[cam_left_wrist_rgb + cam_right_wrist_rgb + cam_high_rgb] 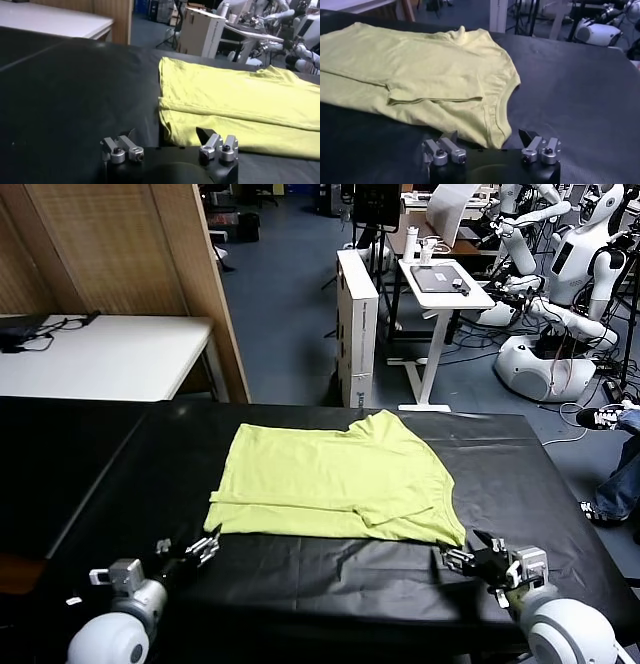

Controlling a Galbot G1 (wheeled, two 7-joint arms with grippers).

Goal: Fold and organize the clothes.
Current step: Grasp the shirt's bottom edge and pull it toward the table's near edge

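Note:
The lime yellow-green T-shirt (335, 479) lies flat on the black table covering (320, 584), with its sides and a sleeve folded in over the body. My left gripper (203, 548) is open and empty, low over the table just short of the shirt's near left corner. In the left wrist view the shirt (240, 102) lies just beyond the open left gripper (166, 134). My right gripper (461, 558) is open at the near right corner. In the right wrist view the shirt's ribbed neck edge (499, 112) lies just ahead of the open right gripper (487, 136), between its fingers.
A white table (100, 354) and a wooden partition (130, 254) stand at the back left. A cardboard box (357, 314), a small white desk (440, 284) and other robots (560, 304) stand behind. A person's foot (605, 499) is at the right.

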